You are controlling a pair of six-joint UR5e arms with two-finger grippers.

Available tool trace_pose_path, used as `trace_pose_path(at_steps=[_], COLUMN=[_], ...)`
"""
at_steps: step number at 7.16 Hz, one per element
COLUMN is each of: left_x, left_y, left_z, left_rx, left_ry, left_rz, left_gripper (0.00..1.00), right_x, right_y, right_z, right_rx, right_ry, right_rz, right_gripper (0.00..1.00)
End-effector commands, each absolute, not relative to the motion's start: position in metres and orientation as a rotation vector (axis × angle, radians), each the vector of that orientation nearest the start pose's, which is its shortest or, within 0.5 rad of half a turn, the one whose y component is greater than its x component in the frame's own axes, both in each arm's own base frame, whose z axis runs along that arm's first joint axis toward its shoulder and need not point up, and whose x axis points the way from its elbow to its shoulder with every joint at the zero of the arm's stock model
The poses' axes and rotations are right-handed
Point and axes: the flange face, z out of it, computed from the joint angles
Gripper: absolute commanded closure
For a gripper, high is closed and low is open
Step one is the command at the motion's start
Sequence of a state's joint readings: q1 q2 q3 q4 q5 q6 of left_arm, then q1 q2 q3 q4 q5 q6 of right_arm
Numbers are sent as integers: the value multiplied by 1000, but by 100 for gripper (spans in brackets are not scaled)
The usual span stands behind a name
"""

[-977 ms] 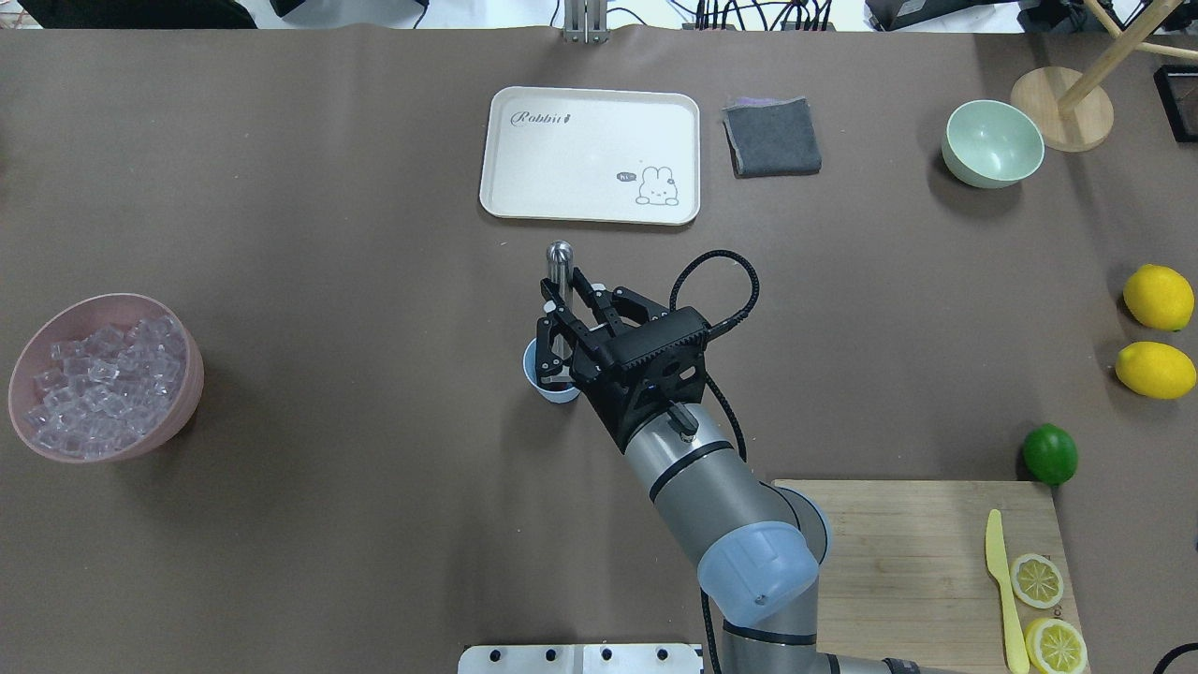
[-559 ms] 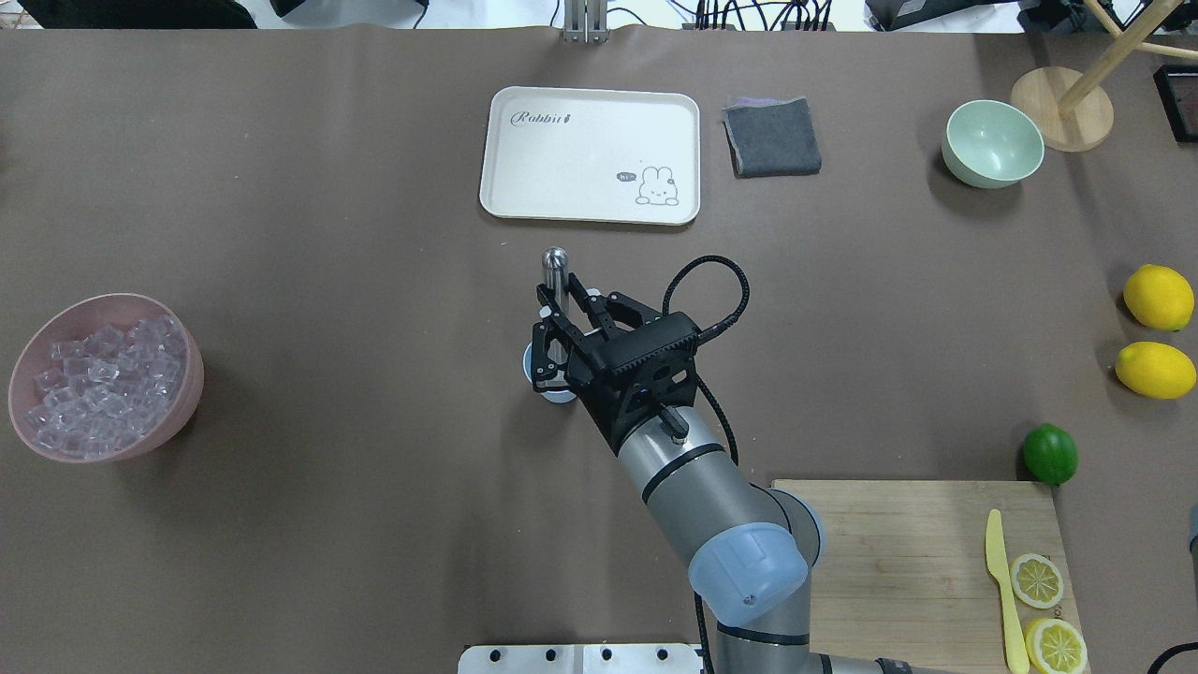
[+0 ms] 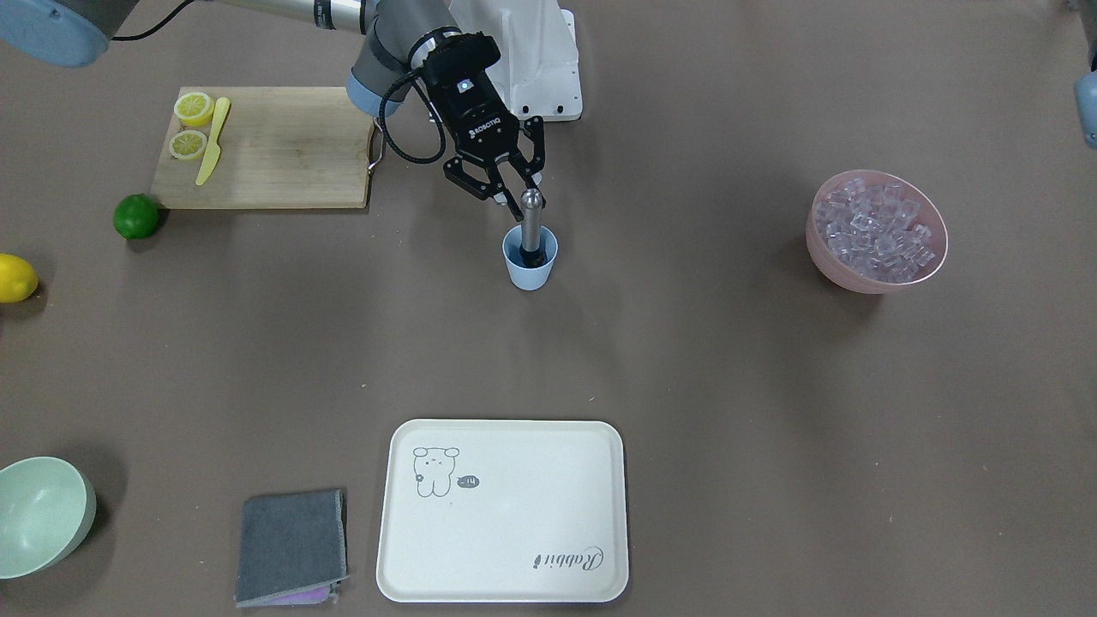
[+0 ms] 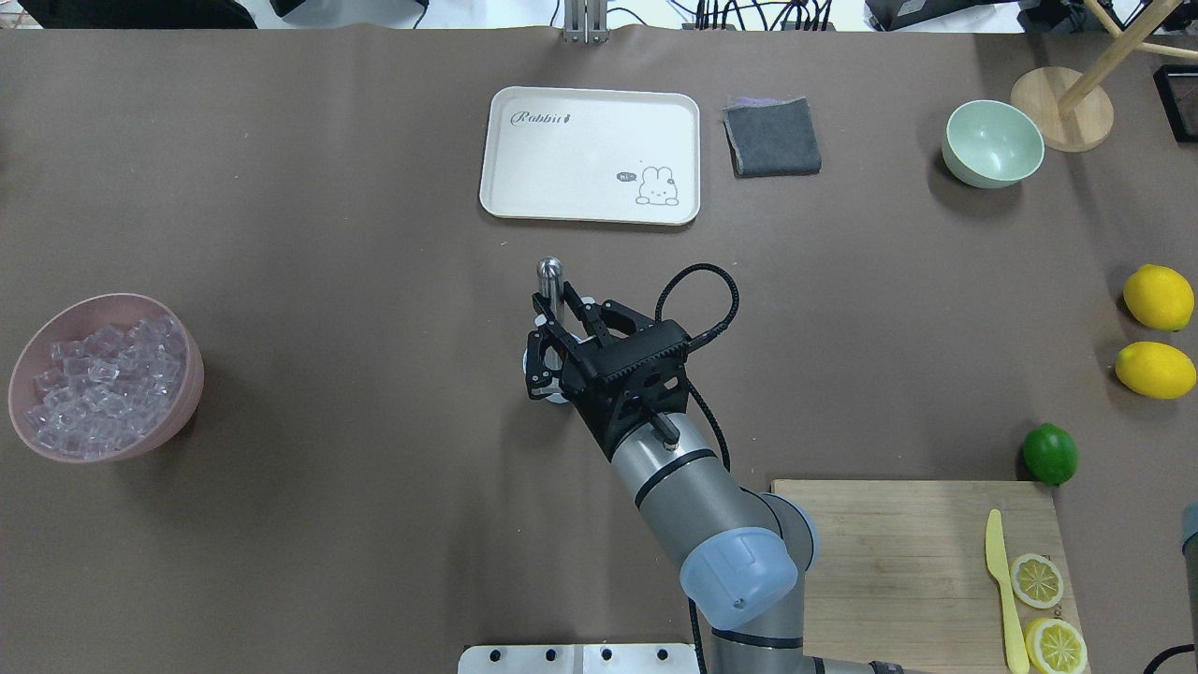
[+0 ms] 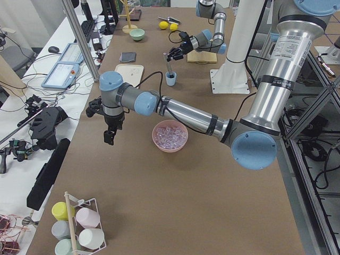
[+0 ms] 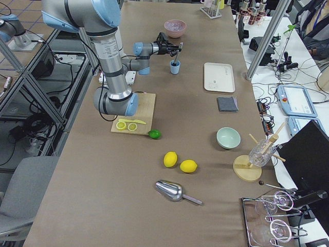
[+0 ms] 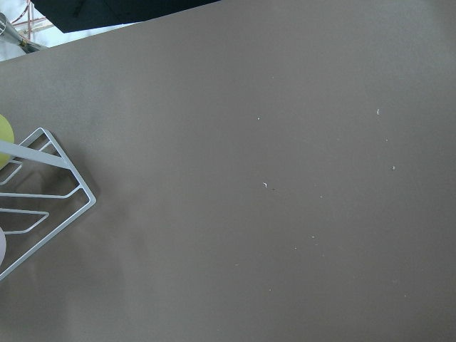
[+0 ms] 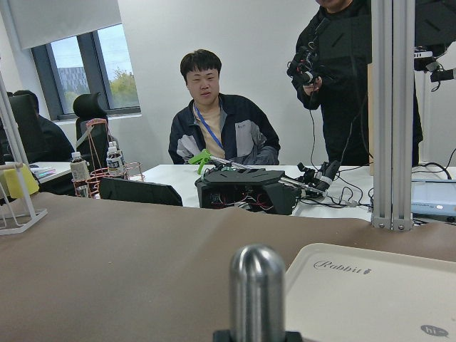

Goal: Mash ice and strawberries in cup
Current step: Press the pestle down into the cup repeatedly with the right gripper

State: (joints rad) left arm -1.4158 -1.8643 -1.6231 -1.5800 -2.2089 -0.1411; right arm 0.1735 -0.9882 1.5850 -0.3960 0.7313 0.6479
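Observation:
The light blue cup (image 3: pixel 530 267) stands mid-table; in the overhead view only a sliver of it (image 4: pixel 530 359) shows under my right gripper. A steel muddler (image 3: pixel 531 224) stands in it, and its rounded top shows overhead (image 4: pixel 549 272) and in the right wrist view (image 8: pixel 257 292). My right gripper (image 4: pixel 552 323) (image 3: pixel 517 190) is shut on the muddler's shaft above the cup. The ice (image 4: pixel 98 382) fills a pink bowl (image 3: pixel 857 278) far to the left. The strawberry is hidden. My left gripper (image 5: pixel 109 139) hangs past the table's left end; it is open.
A white rabbit tray (image 4: pixel 590 154), a grey cloth (image 4: pixel 772 137) and a pale green bowl (image 4: pixel 992 143) lie at the far side. Two lemons (image 4: pixel 1158 297), a lime (image 4: pixel 1049 454) and a cutting board (image 4: pixel 898 562) with a yellow knife and lemon slices are on the right.
My right gripper has drawn back toward the robot's base with the muddler in it; the muddler's top has shifted nearer and slightly left. The cup stays put.

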Motion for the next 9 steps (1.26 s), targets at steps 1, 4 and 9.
trace_pose_path(at_steps=[1,4,9], left_x=[22,22,23], left_y=[-617,-617,-618], left_z=[472,474,479], left_rx=[253,250,240], left_ry=[677,676,675], left_rz=[128,128,126], left_gripper=[3,3,3], right_x=[-547,-531,-549], right_y=[-310,-312,-312], right_z=[174,165,178], right_rx=[1352,1383,1370], right_ry=[-1081,-1074,-1046], right_rz=[194,186,173], right_gripper=[100,100,100])
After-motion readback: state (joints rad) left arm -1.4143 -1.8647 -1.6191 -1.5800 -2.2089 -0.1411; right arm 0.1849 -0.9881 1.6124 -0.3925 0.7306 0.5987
